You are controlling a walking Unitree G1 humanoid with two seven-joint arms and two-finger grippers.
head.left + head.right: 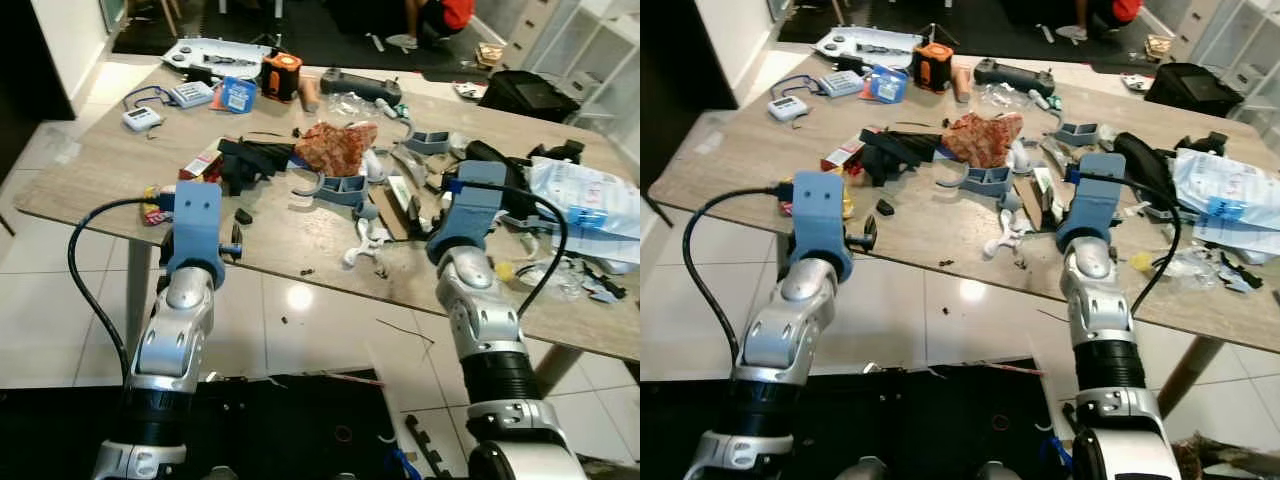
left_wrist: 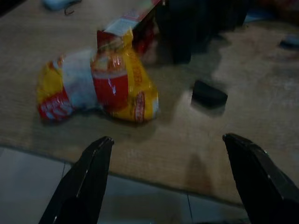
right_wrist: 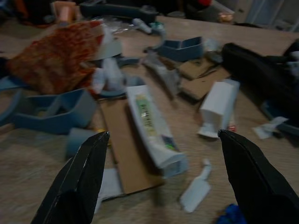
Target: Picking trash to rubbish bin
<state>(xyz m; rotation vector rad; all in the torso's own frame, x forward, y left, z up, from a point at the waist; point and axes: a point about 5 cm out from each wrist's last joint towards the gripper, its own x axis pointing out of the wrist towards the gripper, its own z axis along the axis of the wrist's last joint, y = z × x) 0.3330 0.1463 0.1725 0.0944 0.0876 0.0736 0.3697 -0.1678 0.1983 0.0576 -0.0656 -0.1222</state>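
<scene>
Both claws gape empty: left claw (image 2: pixel 168 179) before a yellow wrapper (image 2: pixel 96 86), right claw (image 3: pixel 163 175) above a white tube (image 3: pixel 154 128).

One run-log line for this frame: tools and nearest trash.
left tool: open, facing crumpled yellow-red snack wrapper | right tool: open, over white tube-shaped packet | wooden table: cluttered
</scene>
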